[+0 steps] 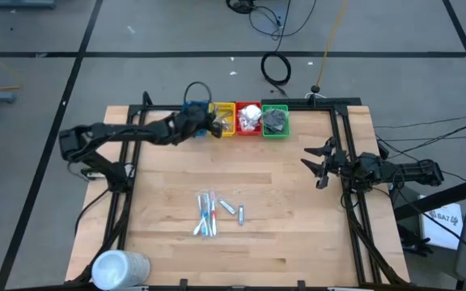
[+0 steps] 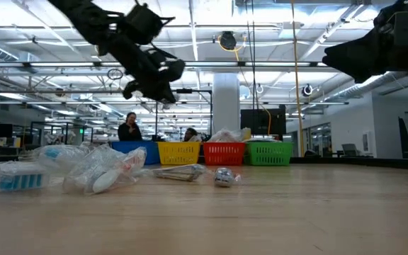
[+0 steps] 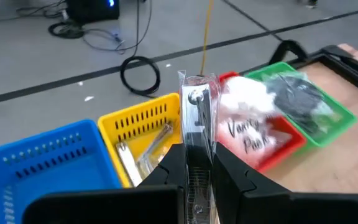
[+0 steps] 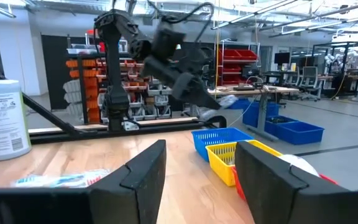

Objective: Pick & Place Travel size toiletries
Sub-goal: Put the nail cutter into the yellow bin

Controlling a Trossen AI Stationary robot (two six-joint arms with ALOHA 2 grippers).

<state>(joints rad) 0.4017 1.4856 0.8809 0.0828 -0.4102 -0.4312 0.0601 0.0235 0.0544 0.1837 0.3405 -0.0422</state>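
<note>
The left end effector (image 3: 197, 168) is clenched on a clear-wrapped nail clipper above the yellow bin (image 1: 223, 118) at the counter's (image 1: 298, 210) far edge. The right end effector (image 1: 315, 164) hangs released near the right edge. More toiletries (image 1: 214, 212) lie mid-counter, with bare wood around them.

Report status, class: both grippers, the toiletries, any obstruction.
Left gripper shut on clear-wrapped silver nail clipper, above yellow slotted plastic bin. Right gripper open, idle at right edge. Remaining toiletries lie mid-table. Nothing obstructing.
</note>
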